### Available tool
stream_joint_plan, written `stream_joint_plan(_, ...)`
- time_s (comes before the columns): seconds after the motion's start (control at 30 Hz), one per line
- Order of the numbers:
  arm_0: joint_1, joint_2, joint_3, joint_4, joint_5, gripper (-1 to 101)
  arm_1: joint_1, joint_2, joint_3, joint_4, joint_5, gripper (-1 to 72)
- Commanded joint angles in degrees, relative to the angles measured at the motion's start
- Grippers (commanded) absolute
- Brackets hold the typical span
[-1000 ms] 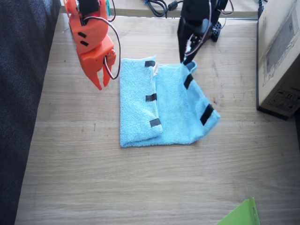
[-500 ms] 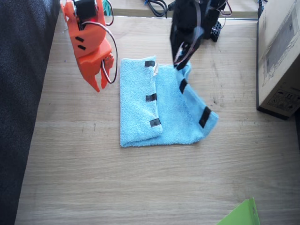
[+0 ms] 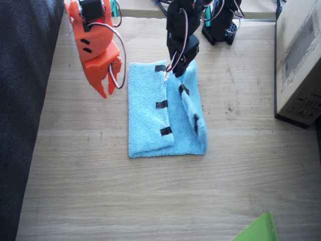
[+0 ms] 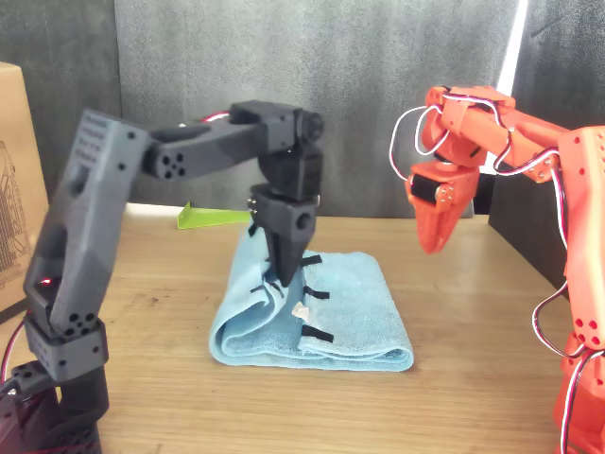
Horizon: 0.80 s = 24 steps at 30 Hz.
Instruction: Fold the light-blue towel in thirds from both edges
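The light-blue towel (image 3: 160,113) lies mid-table (image 3: 150,201), one third already folded flat. Its other edge (image 3: 193,108), already partly lifted a second ago, now stands raised and has travelled inward, so the second fold looks halfway over. The left gripper (image 3: 175,68) pinches that edge's far corner; the right gripper (image 3: 106,85) hangs beside the towel, fingers nearly together, holding nothing.

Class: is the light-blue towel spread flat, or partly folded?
Partly folded: on the light-blue towel one taped edge lies folded over; the left pincer lifts the other.
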Motion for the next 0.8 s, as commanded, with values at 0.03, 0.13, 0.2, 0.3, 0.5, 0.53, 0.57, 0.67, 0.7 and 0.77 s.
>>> stream_joint_plan(0.03, -1.7, -3.7, -8.6, 3.6, 1.1, 0, 0.7, 1.8, 0.4, 0.4, -0.4, 7.5)
stream_joint_plan(0.13, -3.3, -9.0, -15.9, 6.6, 1.1, 0, 0.6, 1.7, 0.4, 0.3, -0.4, 7.5)
stream_joint_plan(0.2, -4.2, -12.0, -20.0, 7.9, 1.1, 0, 0.6, 1.7, 0.4, 0.3, -0.4, 7.5)
stream_joint_plan(0.3, -5.6, -14.3, -21.0, 8.1, 1.0, 0, 0.6, 1.9, 0.4, 0.4, -0.4, 7.6)
stream_joint_plan(0.5, -5.5, -16.6, -22.7, 8.4, -0.7, 19, 0.3, 2.0, 0.4, 0.5, -0.7, 7.8)
stream_joint_plan(0.53, -4.9, -16.2, -22.9, 8.4, -0.7, 21, 0.4, 1.9, 0.4, 0.5, -0.7, 7.8)
stream_joint_plan(0.57, -4.3, -15.5, -23.1, 8.5, -0.4, 23, 0.5, 1.8, 0.4, 0.4, -0.7, 7.8)
stream_joint_plan(0.67, -2.2, -13.2, -24.0, 8.6, 0.2, 27, 0.9, 1.2, 0.2, 0.4, -0.4, 7.9)
stream_joint_plan(0.7, -1.7, -12.5, -24.1, 8.6, 0.8, 28, 1.1, 1.1, 0.1, 0.4, -0.4, 8.0)
stream_joint_plan(0.77, -1.3, -11.6, -24.3, 8.6, 1.4, 29, 1.8, 0.8, 0.0, 0.4, -0.1, 8.0)
